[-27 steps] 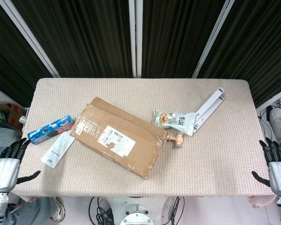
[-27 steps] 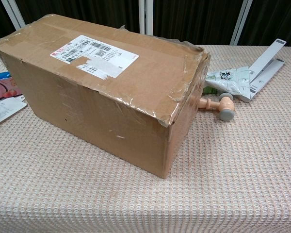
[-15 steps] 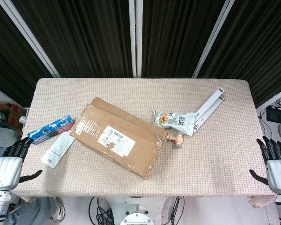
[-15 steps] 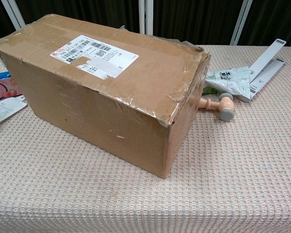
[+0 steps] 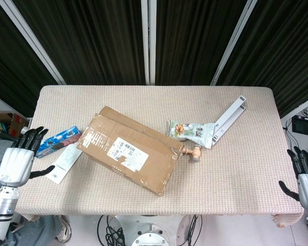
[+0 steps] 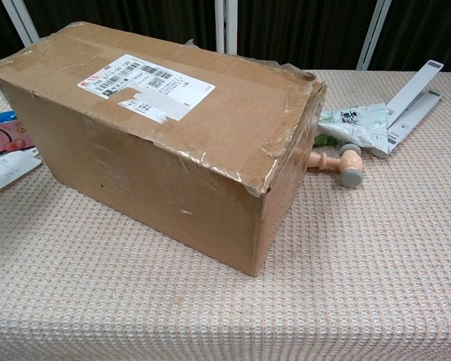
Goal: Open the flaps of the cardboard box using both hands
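The brown cardboard box (image 5: pixel 131 150) lies slantwise in the middle of the table, its top flaps down and taped, a white shipping label (image 6: pixel 146 85) on top. In the chest view the cardboard box (image 6: pixel 165 143) fills the left and centre. My left hand (image 5: pixel 19 161) hovers at the table's left edge, fingers spread and holding nothing, well clear of the box. My right hand (image 5: pixel 306 177) is at the table's right front corner, fingers apart and empty. Neither hand shows in the chest view.
A blue snack pack (image 5: pixel 55 142) and a white packet (image 5: pixel 64 163) lie left of the box. Right of it are a snack bag (image 5: pixel 192 132), a small wooden hammer (image 5: pixel 192 153) and a white folding stand (image 5: pixel 230 118). The table (image 5: pixel 236 174) is covered in beige cloth.
My left hand has risen and moved inward toward the table's left edge. My right hand has barely moved. The box has not moved.
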Controlling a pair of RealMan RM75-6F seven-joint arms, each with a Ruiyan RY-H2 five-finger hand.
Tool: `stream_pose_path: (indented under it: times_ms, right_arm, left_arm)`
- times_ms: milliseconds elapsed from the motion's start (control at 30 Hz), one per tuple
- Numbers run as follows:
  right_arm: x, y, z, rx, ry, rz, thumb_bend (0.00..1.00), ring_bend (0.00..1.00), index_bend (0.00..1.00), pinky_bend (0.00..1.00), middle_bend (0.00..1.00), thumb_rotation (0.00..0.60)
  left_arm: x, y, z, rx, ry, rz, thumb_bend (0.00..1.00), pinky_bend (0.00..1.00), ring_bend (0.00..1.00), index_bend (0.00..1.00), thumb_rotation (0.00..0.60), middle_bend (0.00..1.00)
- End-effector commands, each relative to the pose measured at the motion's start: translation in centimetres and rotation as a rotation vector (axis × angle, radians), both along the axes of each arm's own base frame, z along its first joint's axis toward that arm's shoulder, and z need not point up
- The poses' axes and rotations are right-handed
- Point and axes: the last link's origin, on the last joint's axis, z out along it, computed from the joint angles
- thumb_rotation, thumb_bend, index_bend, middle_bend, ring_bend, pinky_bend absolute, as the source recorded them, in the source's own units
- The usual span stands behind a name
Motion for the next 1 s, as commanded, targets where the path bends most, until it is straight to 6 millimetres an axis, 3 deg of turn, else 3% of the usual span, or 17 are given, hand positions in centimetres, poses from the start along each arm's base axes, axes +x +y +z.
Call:
stream_pose_path:
  times_ms: [33,167,300,467,700,1000]
  right_arm:
    - [0.2,-0.1,-0.1,0.004,-0.001,0.01,0.13,0.0,0.0,0.0,0.0,0.6]
    - [0.5,-0.1,-0.5,0.009,-0.045,0.04,0.07,0.0,0.0,0.0,0.0,0.6]
    - [0.5,-0.1,-0.6,0.006,-0.064,0.053,0.04,0.0,0.0,0.0,0.0,0.6]
    - [0.5,-0.1,-0.4,-0.004,-0.066,0.056,0.03,0.0,0.0,0.0,0.0,0.6]
    - [0.4,-0.2,-0.3,-0.005,-0.067,0.052,0.03,0.0,0.0,0.0,0.0,0.6]
    - [0.1,-0.4,-0.1,-0.016,-0.072,0.043,0.03,0.0,0.0,0.0,0.0,0.6]
  left_arm:
    - [4.7,4.2,1.8,-0.017,-0.091,-0.106,0.0,0.24,0.12,0.11,0.489,0.12]
    - [9.1,8.2,2.1,-0.095,-0.176,-0.192,0.0,0.24,0.12,0.12,0.373,0.14]
    - [13.1,10.7,0.6,-0.252,-0.304,-0.228,0.0,0.23,0.12,0.18,0.217,0.19]
    - [14.9,12.2,-2.1,-0.393,-0.242,-0.223,0.0,0.21,0.12,0.27,0.12,0.24]
    - [15.6,13.4,-5.3,-0.475,-0.164,-0.198,0.0,0.2,0.1,0.28,0.107,0.24]
    - [15.3,14.5,-7.6,-0.525,-0.035,-0.147,0.0,0.2,0.1,0.3,0.084,0.24]
